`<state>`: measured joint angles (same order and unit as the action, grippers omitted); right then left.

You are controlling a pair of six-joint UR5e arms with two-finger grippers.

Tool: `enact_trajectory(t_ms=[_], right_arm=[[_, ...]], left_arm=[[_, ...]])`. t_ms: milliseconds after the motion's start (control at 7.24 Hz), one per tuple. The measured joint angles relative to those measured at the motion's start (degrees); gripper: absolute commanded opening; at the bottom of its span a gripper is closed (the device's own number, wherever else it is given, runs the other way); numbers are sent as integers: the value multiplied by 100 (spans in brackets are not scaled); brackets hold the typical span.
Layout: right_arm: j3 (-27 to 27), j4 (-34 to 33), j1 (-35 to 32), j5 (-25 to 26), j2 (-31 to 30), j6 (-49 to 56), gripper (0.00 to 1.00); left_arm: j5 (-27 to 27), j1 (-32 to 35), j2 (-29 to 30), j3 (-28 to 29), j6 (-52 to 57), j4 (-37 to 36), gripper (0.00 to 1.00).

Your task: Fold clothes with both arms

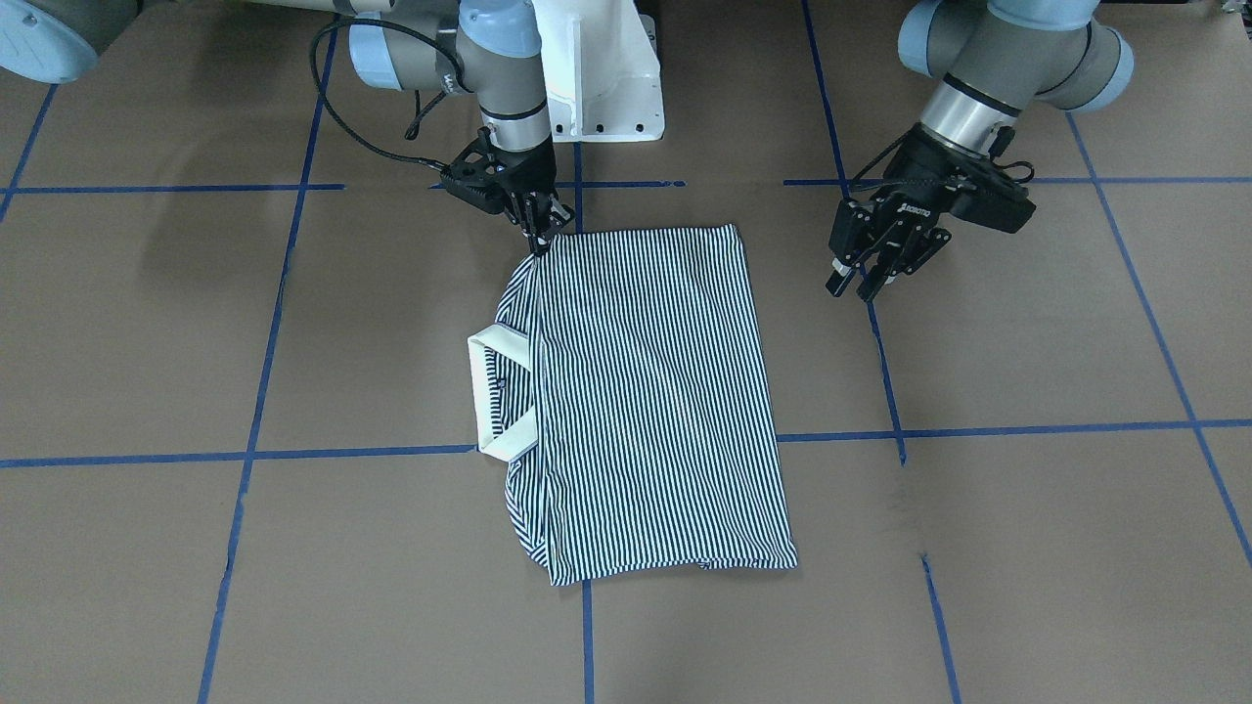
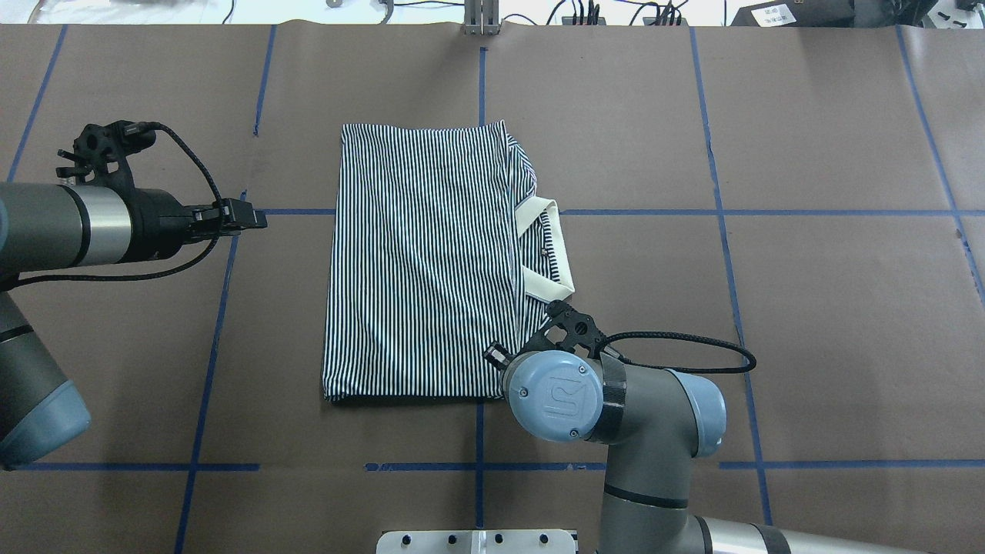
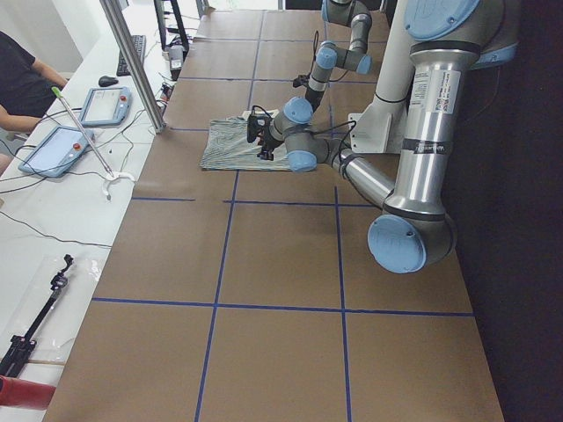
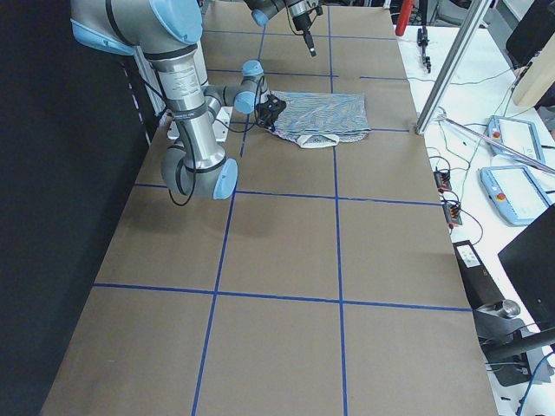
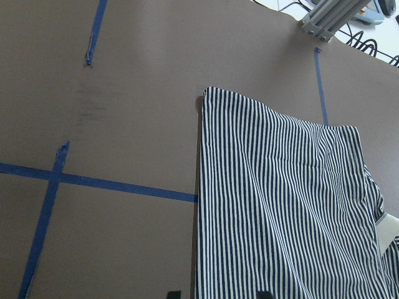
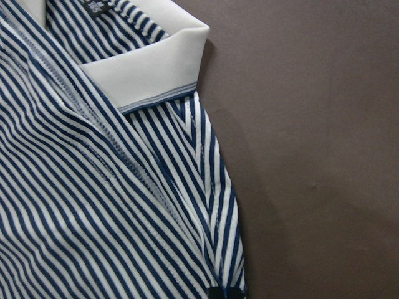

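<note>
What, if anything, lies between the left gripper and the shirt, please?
Nothing visible does. Only bare table separates the left gripper from the shirt. The right gripper pinches a corner on the collar side.

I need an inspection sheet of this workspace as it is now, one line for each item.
Surface: brown table cover with blue tape grid, flat.
Job's things: striped polo shirt lies folded, cream collar showing at one side.
Clutter: nothing seen.
Grippers: right gripper shut on a shirt corner; left gripper open, empty, beside the shirt, not touching it.
Cables: right wrist cable and left wrist cable loop free, neither on the shirt.
Surroundings: white pedestal base; a seated person and tablets on the side bench.
</note>
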<state>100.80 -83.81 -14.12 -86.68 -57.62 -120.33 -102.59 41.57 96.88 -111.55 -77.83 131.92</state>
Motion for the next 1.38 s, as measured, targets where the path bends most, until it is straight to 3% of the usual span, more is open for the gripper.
enact_trajectory(t_ms=[415, 967, 1382], right_arm=[[400, -7, -41, -37, -247, 25, 0], [631, -10, -38, -38, -448, 23, 0], [634, -13, -38, -50, -452, 38, 0]], left_arm=[[107, -356, 86, -385, -905, -290, 51], [1635, -2271, 89, -547, -2731, -1037, 53], [2014, -2862, 150, -349, -2975, -1378, 53]])
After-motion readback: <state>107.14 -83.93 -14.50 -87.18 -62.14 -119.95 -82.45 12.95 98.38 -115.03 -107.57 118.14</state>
